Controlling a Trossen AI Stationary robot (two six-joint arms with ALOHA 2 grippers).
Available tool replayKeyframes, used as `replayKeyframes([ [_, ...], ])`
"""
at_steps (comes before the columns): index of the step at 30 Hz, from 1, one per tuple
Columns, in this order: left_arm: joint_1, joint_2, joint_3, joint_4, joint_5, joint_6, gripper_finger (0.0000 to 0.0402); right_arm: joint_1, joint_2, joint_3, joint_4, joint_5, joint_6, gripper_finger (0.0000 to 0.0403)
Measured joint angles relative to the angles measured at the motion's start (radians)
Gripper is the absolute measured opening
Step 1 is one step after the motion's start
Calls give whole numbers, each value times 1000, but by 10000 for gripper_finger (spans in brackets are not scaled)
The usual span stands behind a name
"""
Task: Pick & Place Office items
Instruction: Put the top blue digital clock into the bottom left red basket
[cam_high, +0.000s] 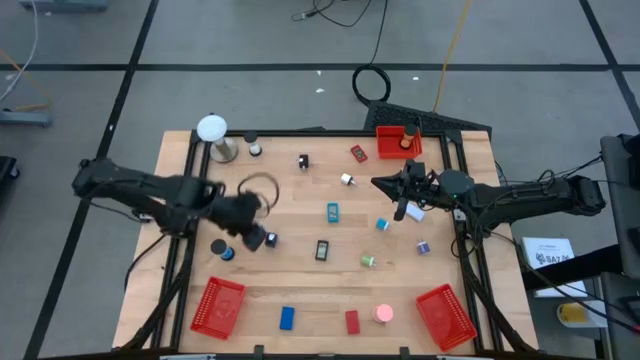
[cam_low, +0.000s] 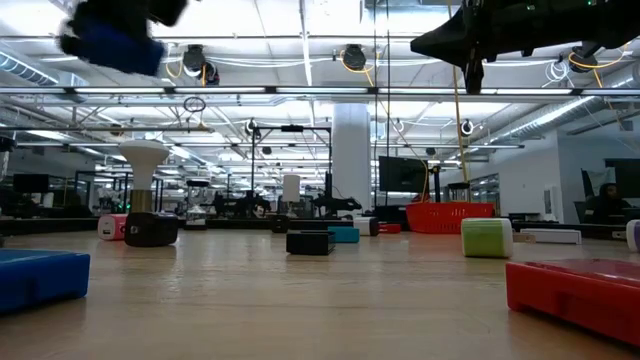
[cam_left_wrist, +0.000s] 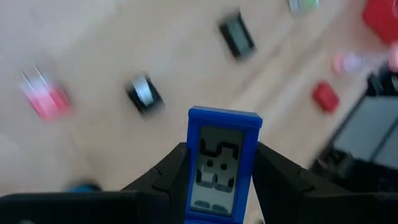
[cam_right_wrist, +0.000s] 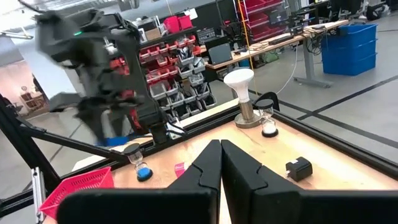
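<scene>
Wood table (cam_high: 300, 270) with a black frame rail round it, grey floor beyond. Near edge: red mesh basket (cam_high: 218, 305) at the left corner, another basket (cam_high: 445, 315) at the right corner, with a blue block (cam_high: 287, 318), red block (cam_high: 352, 321) and pink round piece (cam_high: 383, 313) between them; open wood just behind that row. Mid table: black clip (cam_high: 322, 250), green roll (cam_high: 368, 261), teal block (cam_high: 332, 211), all well apart.

Left pincer (cam_high: 262, 236) is raised over the left-middle, pinching a blue item (cam_left_wrist: 224, 165) between its fingers (cam_left_wrist: 277, 177); only the left wrist view shows the item's grey face. Low view shows that item as a blue blur high above the table.

Right pincer (cam_high: 400, 212) hangs over the right-middle, fingers (cam_right_wrist: 245, 174) pressed together, nothing held; the right wrist view shows this.

Far edge: white ball on stand (cam_high: 213, 135) at the left corner, a third red basket (cam_high: 397, 141) towards the right corner.
</scene>
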Motion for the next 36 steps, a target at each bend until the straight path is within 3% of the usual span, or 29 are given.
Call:
replayKeyframes([
  [9, -419, 18, 0, 41, -30, -421, 143, 0, 0, 0, -11, 0, 3, 0],
  [16, -659, 74, -7, -1, -191, -774, 143, 0, 0, 0, -41, 0, 4, 0],
  [25, -721, 227, -99, 115, -234, -1031, 143, 0, 0, 0, -42, 0, 13, 0],
  [32, -753, 293, -148, 80, -185, -1238, 143, 0, 0, 0, -39, 0, 26, 0],
  [36, -758, 325, -148, 28, -172, -1247, 143, 0, 0, 0, -39, 0, 38, 0],
])
